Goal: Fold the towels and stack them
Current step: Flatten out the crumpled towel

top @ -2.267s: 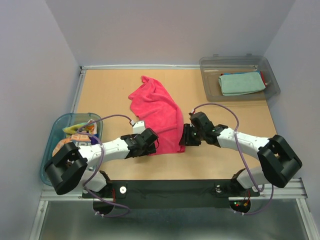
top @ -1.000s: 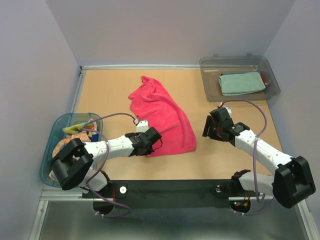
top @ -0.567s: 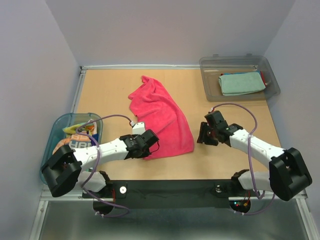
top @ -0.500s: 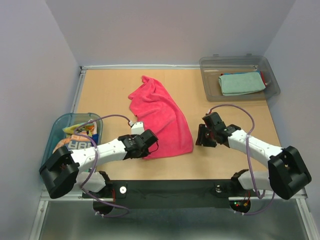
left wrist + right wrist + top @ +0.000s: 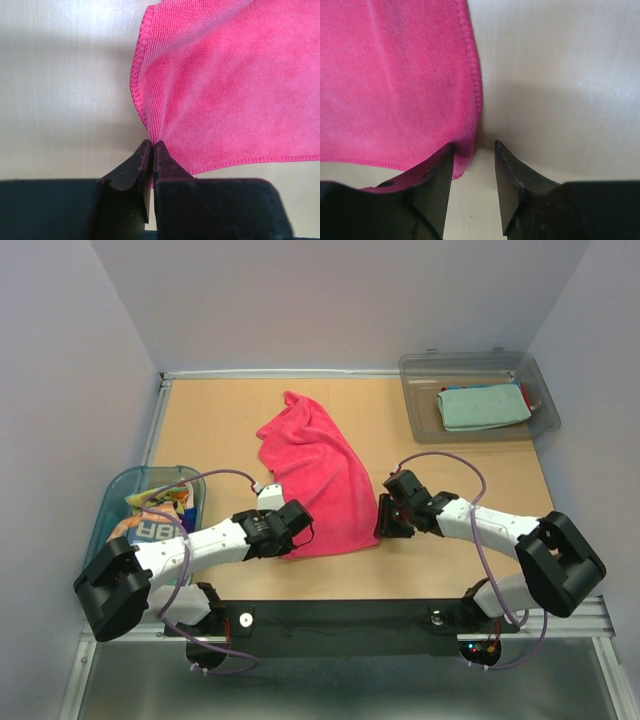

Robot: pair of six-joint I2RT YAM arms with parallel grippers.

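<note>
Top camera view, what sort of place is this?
Probably a robotics lab test cell: two robot arms bolted at a wooden table, plain walls boxing it in, a pink towel laid out.

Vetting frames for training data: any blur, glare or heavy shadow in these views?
Top view: even light, no glare, pink towel sharp. Left wrist view: weave crisp, left gripper nearly black. Right wrist view: towel softer, table washed pale, shadow beside the hem.
</note>
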